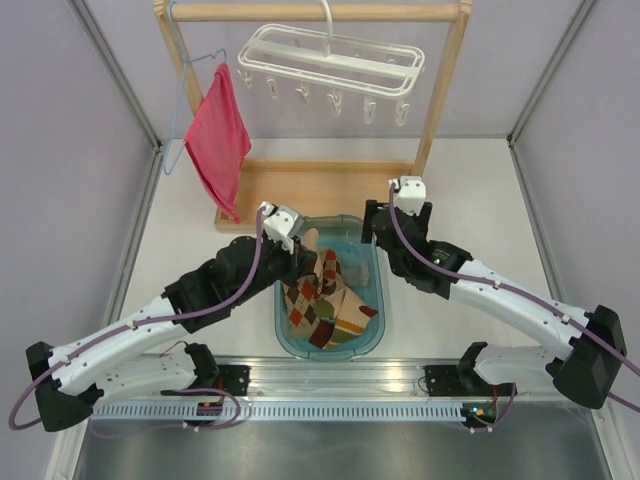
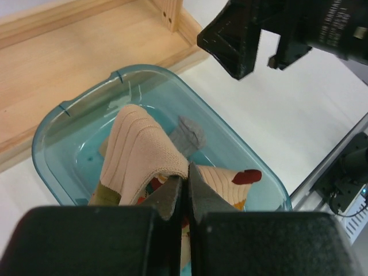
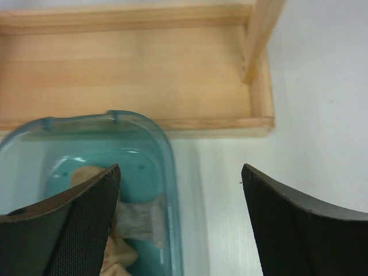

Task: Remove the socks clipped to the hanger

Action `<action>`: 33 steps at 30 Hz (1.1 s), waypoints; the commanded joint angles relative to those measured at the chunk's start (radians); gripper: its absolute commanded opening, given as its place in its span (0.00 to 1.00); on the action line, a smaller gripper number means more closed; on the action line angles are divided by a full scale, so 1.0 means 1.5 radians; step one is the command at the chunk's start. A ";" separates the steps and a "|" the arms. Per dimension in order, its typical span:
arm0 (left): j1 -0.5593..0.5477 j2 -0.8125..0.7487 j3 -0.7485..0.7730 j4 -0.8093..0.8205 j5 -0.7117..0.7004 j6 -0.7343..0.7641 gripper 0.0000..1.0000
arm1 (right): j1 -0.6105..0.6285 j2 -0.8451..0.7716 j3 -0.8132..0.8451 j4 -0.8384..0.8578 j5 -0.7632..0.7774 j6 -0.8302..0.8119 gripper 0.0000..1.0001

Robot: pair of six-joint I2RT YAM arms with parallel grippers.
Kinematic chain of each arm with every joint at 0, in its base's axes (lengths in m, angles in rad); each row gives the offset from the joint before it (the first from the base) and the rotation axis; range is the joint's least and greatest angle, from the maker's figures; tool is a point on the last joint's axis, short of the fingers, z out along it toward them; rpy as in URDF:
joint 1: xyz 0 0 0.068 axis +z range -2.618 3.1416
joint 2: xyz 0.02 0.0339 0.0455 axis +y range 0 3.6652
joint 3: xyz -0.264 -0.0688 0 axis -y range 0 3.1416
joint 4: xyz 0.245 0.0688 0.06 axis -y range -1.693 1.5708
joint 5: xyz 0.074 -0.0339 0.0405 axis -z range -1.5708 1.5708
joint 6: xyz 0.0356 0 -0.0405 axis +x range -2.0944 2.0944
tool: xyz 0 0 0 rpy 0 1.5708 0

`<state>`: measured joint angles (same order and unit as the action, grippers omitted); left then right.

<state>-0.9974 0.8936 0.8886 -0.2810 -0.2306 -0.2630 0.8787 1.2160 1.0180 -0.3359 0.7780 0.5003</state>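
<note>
The white hanger (image 1: 330, 55) hangs from the wooden rail, and its clips hold nothing. Several socks (image 1: 330, 305), argyle and beige, lie in a teal tub (image 1: 378, 320). My left gripper (image 1: 305, 256) is over the tub, shut on a beige ribbed sock (image 2: 141, 152) whose edge runs between its tips (image 2: 187, 179). A grey sock (image 2: 187, 137) lies to the right of it. My right gripper (image 1: 376, 228) is open and empty by the tub's far right corner. In the right wrist view its fingers (image 3: 181, 198) straddle the tub's rim (image 3: 168, 152), with the grey sock (image 3: 138, 217) below.
A red-pink cloth (image 1: 218, 135) hangs on a thin blue wire hanger (image 1: 180, 100) at the rack's left. The wooden rack base (image 1: 320, 180) sits just behind the tub, with posts at both ends. Metal frame posts stand at the table's sides.
</note>
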 commanded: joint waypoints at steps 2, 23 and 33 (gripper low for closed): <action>-0.056 -0.008 -0.006 -0.007 -0.046 -0.017 0.02 | -0.049 -0.056 -0.081 0.013 -0.028 0.064 0.89; -0.116 0.031 -0.026 -0.001 -0.123 -0.064 1.00 | -0.104 -0.092 -0.173 0.027 -0.058 0.098 0.89; -0.115 -0.020 -0.017 -0.035 -0.192 -0.034 1.00 | -0.117 -0.128 -0.202 0.026 -0.066 0.097 0.89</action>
<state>-1.1675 0.9031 0.8436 -0.3088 -0.4488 -0.3378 0.7128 1.0550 0.7265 -0.3214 0.6834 0.6327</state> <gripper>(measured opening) 0.995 0.893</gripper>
